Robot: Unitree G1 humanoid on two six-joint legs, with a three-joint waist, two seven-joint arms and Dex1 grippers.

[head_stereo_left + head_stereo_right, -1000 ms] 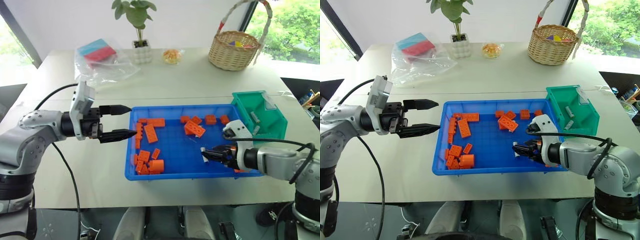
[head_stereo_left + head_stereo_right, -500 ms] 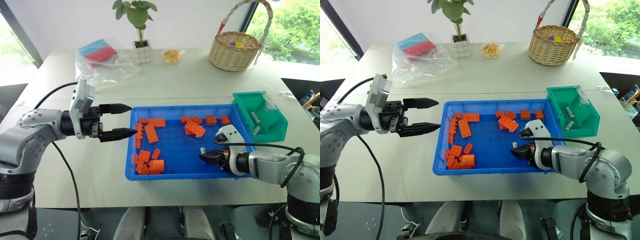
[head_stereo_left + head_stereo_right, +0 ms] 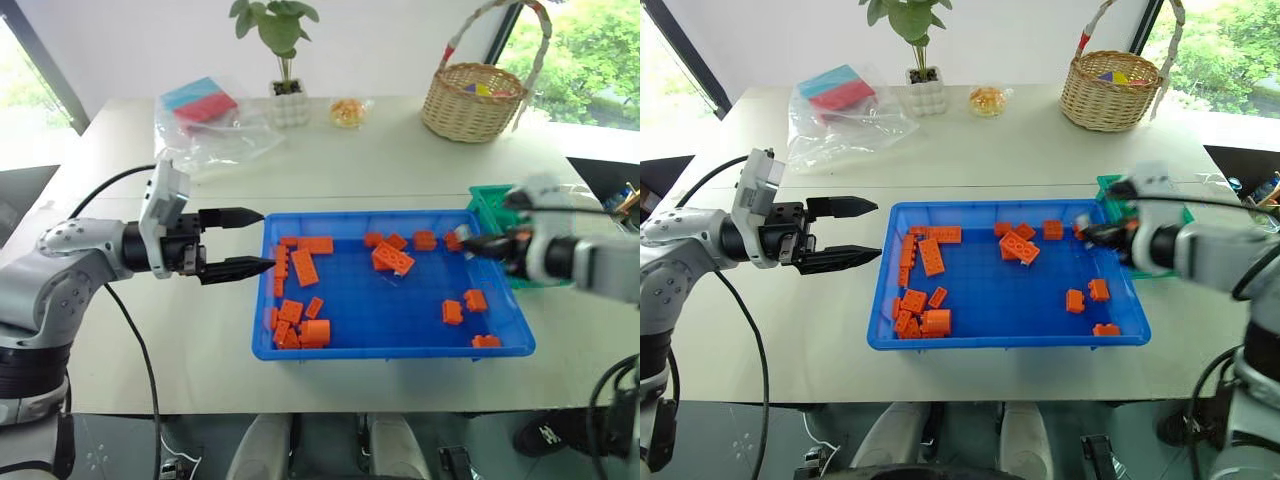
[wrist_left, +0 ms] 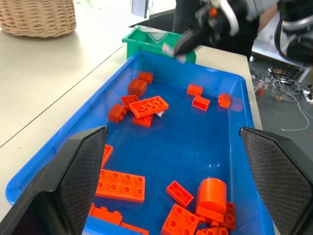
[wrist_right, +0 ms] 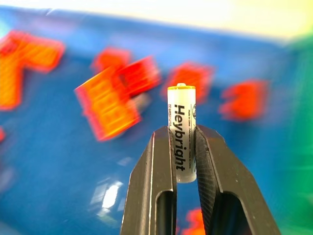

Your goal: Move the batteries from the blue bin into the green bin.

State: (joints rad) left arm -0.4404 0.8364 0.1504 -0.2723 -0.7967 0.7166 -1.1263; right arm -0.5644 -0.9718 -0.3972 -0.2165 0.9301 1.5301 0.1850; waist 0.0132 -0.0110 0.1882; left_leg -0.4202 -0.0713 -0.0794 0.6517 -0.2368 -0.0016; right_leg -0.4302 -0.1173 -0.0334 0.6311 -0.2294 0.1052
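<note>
The blue bin (image 3: 390, 352) lies mid-table with orange bricks (image 3: 300, 266) scattered in it. My right gripper (image 3: 470, 243) hangs over the bin's far right corner, beside the green bin (image 4: 146, 41), and is shut on a battery (image 5: 181, 105) that stands upright between its fingers (image 5: 161, 161). The left wrist view shows a small silver-grey end (image 4: 160, 114) peeking out beside a long brick; it may be another battery. My left gripper (image 3: 267, 238) hovers at the bin's left edge, open and pointing right, with nothing in it.
A wicker basket (image 3: 473, 100) stands at the table's far right. A potted plant (image 3: 285, 100), a clear bag with coloured blocks (image 3: 200, 115) and a small wrapped item (image 3: 345, 112) sit along the back. Bare table lies to the left of the blue bin.
My right gripper shut on a battery low in the bin's near right part, then rose and swung right toward the green bin. The left arm stayed still.
</note>
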